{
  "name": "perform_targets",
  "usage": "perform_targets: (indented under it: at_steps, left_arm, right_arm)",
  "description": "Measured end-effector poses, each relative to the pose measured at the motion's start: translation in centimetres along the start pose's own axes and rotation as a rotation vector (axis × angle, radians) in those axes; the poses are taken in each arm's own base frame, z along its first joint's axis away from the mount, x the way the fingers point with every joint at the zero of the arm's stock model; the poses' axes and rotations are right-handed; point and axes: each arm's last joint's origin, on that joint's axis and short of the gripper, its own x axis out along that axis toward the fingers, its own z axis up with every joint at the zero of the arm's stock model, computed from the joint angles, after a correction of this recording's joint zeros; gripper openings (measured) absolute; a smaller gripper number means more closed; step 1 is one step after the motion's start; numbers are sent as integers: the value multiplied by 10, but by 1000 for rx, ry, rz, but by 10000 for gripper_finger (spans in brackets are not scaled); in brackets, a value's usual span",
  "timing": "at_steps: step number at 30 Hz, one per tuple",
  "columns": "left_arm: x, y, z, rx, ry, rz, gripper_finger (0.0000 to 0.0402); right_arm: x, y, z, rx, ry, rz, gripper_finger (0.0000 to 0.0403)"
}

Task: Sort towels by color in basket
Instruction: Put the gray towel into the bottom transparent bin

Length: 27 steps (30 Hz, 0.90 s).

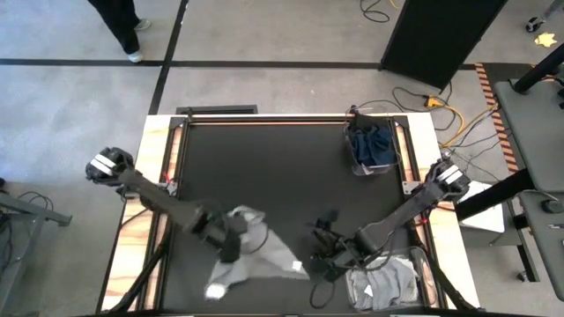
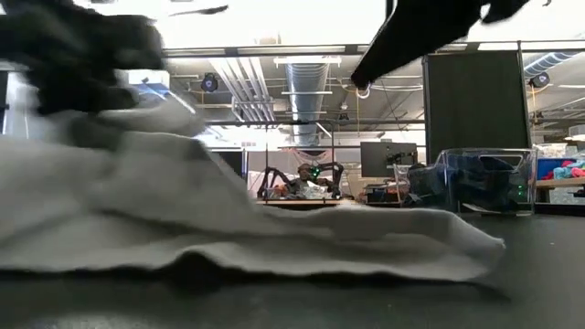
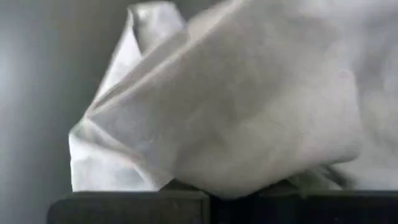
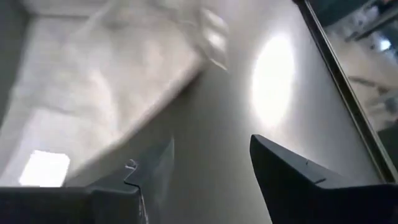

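A light grey towel (image 1: 269, 254) lies spread on the black table near its front edge, and fills the low view (image 2: 228, 219). My left gripper (image 1: 231, 239) is down on the towel's left part and shut on it (image 3: 209, 198). My right gripper (image 1: 322, 255) hovers open just right of the towel, nothing between its fingers (image 4: 211, 171), with the towel's edge (image 4: 106, 81) ahead of it. Dark navy towels (image 1: 372, 145) lie in a clear basket at the far right. My left gripper is shut on a bunched-up fold of the grey towel (image 3: 205, 177) on the towel's left part. The fingers slant down from the table's far left. The cloth heaps up at the fingers (image 2: 110, 137); the rest lies slack on the table.
A clear basket (image 1: 352, 163) holds the dark towels at the far right. A second clear basket (image 1: 421, 264) at the near right corner holds grey cloth (image 1: 388, 283). Bare black table lies between the towel and the far edge. A person's legs show beyond the table.
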Motion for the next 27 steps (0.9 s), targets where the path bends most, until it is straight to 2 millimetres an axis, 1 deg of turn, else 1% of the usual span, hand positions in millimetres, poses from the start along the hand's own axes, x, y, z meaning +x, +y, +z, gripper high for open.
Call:
perform_targets:
  at_steps: [3, 5, 8, 10, 13, 16, 20, 22, 25, 27]
  left_arm:
    - [10, 21, 36, 13, -275, -11, 2]
    - [17, 38, 54, 3, -433, -43, 2]
    - [26, 63, 65, 2, -570, -82, 9]
    - [29, 76, 68, -9, -631, -85, 22]
    - [36, 90, 59, -32, -631, -59, 54]
    - [39, 94, 48, -38, -610, -59, 99]
    - [26, 94, 34, -25, -640, -74, 160]
    - [17, 95, 24, -22, -661, -86, 185]
    - [2, 95, 6, -25, -722, -127, 210]
    - [-5, 94, -9, -44, -782, -167, 217]
  right_arm:
    - [15, 11, -3, -82, -19, -18, 203]
    - [19, 13, -3, -112, -26, -51, 206]
    - [20, 7, -2, -112, -21, -72, 211]
    - [19, 2, -1, -114, -11, -78, 215]
    - [15, -7, 5, -66, -26, -84, 221]
    - [21, -14, 7, -3, -33, -91, 231]
    - [34, -22, 3, 47, -6, -95, 254]
    - [40, -27, 0, 83, 3, -106, 267]
    - [52, -35, -4, 120, 19, -129, 287]
    - [63, -42, -8, 158, 40, -127, 298]
